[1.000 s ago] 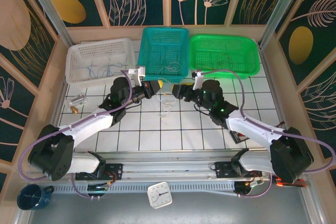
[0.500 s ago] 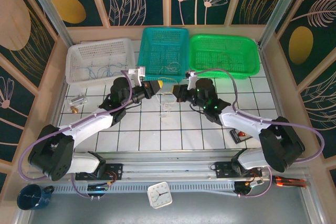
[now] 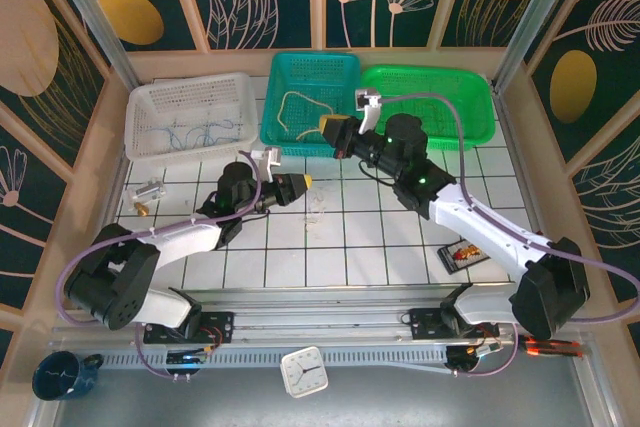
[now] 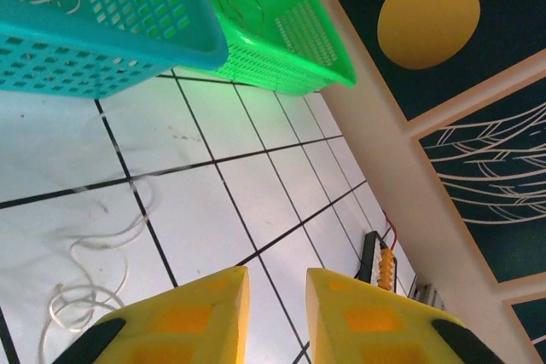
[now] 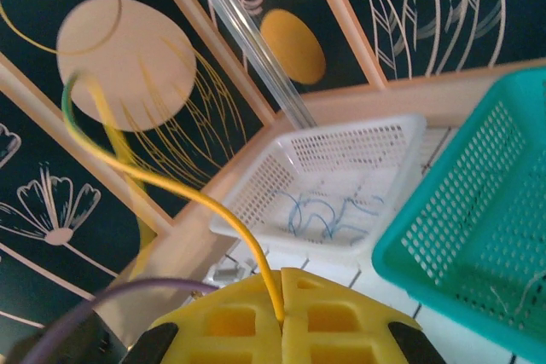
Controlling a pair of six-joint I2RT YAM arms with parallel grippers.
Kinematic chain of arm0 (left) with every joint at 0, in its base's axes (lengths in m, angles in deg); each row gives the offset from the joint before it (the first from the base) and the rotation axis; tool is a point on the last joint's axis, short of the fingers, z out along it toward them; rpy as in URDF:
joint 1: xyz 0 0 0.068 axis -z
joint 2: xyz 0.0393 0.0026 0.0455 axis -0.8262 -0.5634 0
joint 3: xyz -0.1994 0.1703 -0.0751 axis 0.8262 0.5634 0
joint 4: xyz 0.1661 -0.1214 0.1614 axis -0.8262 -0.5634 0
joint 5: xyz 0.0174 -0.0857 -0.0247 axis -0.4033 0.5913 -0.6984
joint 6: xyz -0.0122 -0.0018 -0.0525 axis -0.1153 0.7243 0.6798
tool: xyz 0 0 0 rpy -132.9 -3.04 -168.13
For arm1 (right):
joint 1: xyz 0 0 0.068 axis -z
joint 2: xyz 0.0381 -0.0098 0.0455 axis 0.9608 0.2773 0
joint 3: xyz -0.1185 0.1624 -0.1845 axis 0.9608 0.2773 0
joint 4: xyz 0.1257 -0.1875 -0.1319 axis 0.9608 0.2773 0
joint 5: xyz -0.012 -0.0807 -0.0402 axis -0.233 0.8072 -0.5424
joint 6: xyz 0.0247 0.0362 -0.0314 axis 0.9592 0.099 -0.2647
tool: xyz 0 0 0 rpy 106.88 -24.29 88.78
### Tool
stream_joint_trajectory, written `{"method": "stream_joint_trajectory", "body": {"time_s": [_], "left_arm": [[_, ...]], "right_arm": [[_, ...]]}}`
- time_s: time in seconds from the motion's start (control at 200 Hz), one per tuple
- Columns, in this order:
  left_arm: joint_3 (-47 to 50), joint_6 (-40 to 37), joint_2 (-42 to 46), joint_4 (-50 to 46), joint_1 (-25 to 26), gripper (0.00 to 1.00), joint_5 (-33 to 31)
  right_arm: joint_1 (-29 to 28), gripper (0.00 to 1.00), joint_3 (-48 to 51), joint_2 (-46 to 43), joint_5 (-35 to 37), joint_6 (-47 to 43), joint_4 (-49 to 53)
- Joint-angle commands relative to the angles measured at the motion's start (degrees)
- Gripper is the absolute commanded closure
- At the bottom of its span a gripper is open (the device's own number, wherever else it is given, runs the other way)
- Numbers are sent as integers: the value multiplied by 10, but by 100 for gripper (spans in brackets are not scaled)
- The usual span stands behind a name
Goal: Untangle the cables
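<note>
Yellowish cable point(image 5: 196, 198) pinched by right gripper point(image 3: 326, 128), over teal basket point(image 3: 290, 148) rim.

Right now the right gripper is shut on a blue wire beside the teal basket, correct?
No, the wire is yellow, not blue. The right wrist view shows it pinched in the shut right gripper beside the teal basket.

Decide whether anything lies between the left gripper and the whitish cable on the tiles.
Nothing visible does. The left gripper hangs, jaws slightly apart, over the tiled table, and the whitish cable lies loose on a tile right beside it. The teal basket stands farther back, out of the way.
</note>
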Motion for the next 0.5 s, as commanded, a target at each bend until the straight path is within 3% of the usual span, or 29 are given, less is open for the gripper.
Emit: {"method": "stream_joint_trajectory", "body": {"time_s": [0.0,0.275,0.38,0.495], "left_arm": [[9,-3,-9,49,-1,75,16],[15,-5,9,43,0,70,7],[18,-6,22,35,0,63,-4],[21,-6,34,30,0,52,-15]], "right_arm": [[0,100,-24,-14,-13,-9,16],[31,100,-25,-16,32,-11,38],[71,100,-17,-6,55,5,48],[151,100,-18,25,87,22,58]]}}
